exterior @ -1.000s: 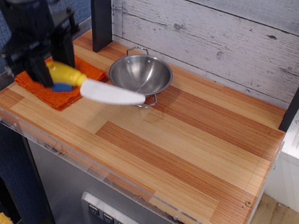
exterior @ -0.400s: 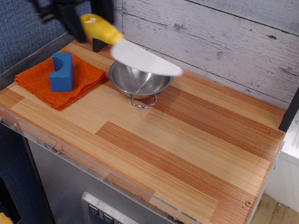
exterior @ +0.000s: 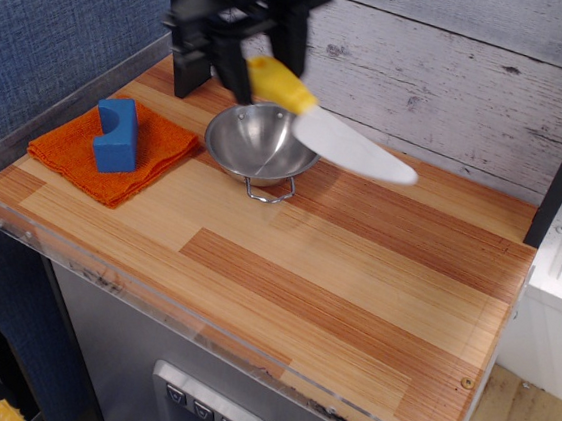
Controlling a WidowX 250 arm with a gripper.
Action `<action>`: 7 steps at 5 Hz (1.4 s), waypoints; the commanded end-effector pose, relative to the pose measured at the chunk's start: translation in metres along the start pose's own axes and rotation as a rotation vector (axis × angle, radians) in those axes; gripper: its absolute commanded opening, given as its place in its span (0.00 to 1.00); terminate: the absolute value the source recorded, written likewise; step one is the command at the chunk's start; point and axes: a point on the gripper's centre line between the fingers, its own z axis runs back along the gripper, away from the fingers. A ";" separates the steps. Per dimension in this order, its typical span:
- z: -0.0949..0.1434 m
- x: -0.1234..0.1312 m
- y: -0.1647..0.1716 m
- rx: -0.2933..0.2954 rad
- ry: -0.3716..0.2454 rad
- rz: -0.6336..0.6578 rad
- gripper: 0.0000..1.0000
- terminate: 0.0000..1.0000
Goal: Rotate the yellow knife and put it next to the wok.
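Yellow knife (exterior: 321, 119) held aloft, clear of the bench (exterior: 355, 269), above and just right of the wok (exterior: 261, 140). Handle pinched by the jaws, which are closed on its far-left end; motion blur around the gripper (exterior: 248, 63), so exact contact on the handle not resolvable. White blade pointing right and slightly near, tilted downward at the tip, overhanging the bare wood right of the wok. Handle end sitting over the wok's far-right rim.

Wok resting on the bench, far-left of centre, one wire loop handle facing near. Orange cloth (exterior: 116, 158) well to the left with a blue block (exterior: 117, 135) on top; neither in the likely travel path.

Risks noted, as judgement:
- Grip taken at one end of a long, light item. Blade likely to swing or droop under fast motion; possible slip out of the jaws before placement.
- Descent from this position likely to bring handle or jaws down onto the wok rim. Light steel wok apt to skid or tip if struck.
- Tilted blade tip likely to touch first, levering the handle within the jaws and spoiling the intended orientation.
- Release from height likely to cause bounce or slide on the smooth wood, ending apart from the wok.
- Rotation not judged complete; further turning near the back wall (exterior: 457, 68) risks a sweep against the planks.
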 end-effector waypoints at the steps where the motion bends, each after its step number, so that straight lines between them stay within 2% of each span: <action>1: -0.039 0.003 -0.040 -0.031 0.034 -0.133 0.00 0.00; 2: -0.064 0.003 -0.050 -0.014 0.049 -0.185 0.00 0.00; 4: -0.102 -0.011 -0.066 -0.005 0.073 -0.296 0.00 0.00; 6: -0.132 -0.020 -0.066 -0.005 0.058 -0.315 0.00 0.00; 7: -0.133 -0.018 -0.064 0.020 0.062 -0.286 1.00 0.00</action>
